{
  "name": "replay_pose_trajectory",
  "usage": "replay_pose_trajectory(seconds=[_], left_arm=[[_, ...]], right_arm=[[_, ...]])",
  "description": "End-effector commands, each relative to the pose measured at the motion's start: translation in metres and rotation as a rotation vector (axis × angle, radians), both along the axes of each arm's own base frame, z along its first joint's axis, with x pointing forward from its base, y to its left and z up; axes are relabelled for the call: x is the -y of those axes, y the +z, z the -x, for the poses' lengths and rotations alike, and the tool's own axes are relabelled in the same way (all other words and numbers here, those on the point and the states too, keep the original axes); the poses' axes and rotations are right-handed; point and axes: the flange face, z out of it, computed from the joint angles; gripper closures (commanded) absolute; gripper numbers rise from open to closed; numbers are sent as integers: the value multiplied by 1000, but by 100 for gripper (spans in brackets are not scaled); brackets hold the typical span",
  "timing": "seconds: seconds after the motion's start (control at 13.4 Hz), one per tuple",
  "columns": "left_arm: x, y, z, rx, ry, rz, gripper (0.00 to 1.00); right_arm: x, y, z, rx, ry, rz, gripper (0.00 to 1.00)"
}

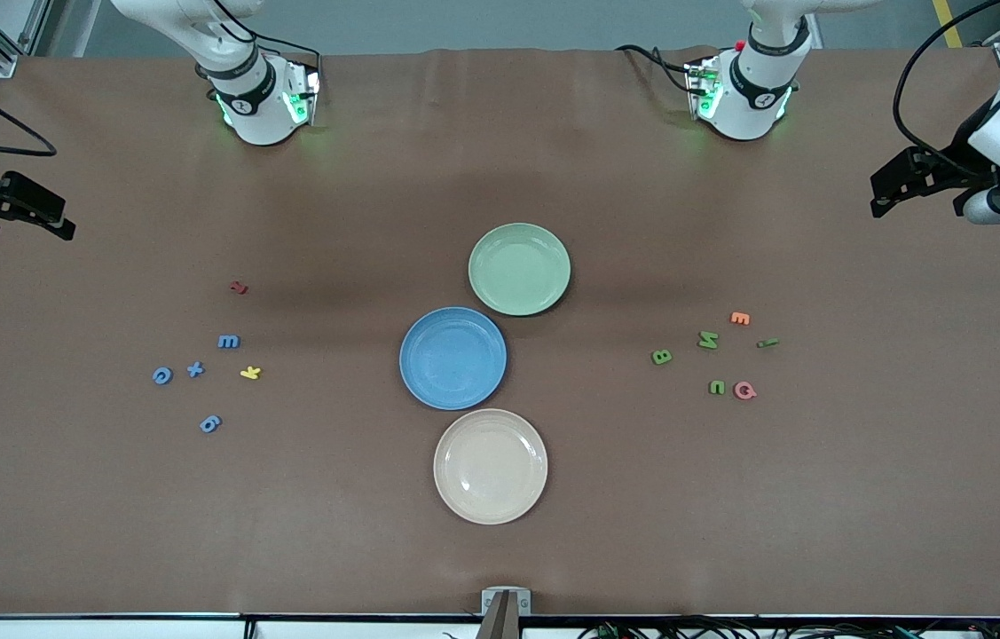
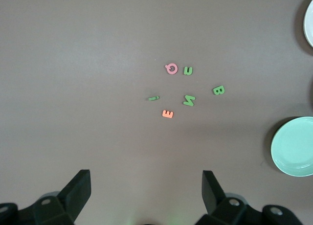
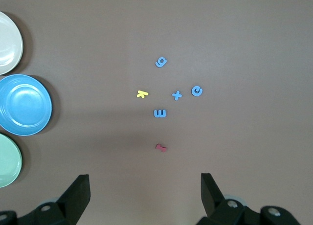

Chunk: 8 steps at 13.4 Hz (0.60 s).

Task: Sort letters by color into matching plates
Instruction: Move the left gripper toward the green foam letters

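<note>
Four blue letters lie toward the right arm's end: m (image 1: 228, 341), c (image 1: 162, 375), + (image 1: 195, 369) and 6 (image 1: 210, 423). Four green letters lie toward the left arm's end: B (image 1: 661, 357), N (image 1: 708, 339), u (image 1: 717, 387) and a thin stroke (image 1: 767, 343). The blue plate (image 1: 452, 358) and the pale green plate (image 1: 519, 269) sit mid-table, both bare. My left gripper (image 1: 883, 197) hangs open over the table's left-arm end, and its wrist view shows the green letters (image 2: 189, 100). My right gripper (image 1: 63, 224) hangs open over the right-arm end, its wrist view showing the blue letters (image 3: 160, 113).
A beige plate (image 1: 490, 466) sits nearer the front camera than the blue plate. A red letter (image 1: 239, 287) and a yellow one (image 1: 251, 373) lie among the blue letters. An orange letter (image 1: 740, 318) and a pink one (image 1: 744, 390) lie among the green.
</note>
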Motion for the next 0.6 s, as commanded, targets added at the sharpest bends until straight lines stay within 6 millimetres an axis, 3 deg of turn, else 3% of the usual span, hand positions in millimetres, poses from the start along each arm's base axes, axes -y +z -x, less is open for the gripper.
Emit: replay_pose_trajectory(seconds=[0.0, 0.22, 0.37, 0.52], left_arm=[[-1, 5, -3, -8, -17, 4, 0], [-3, 1, -15, -9, -20, 6, 0], [-2, -20, -26, -49, -11, 6, 0], [1, -54, -44, -98, -14, 9, 0]], right_arm=[[3, 10, -3, 15, -1, 20, 0], [5, 16, -3, 26, 1, 56, 0], [3, 20, -4, 36, 3, 81, 0], [6, 20, -4, 36, -1, 81, 0]])
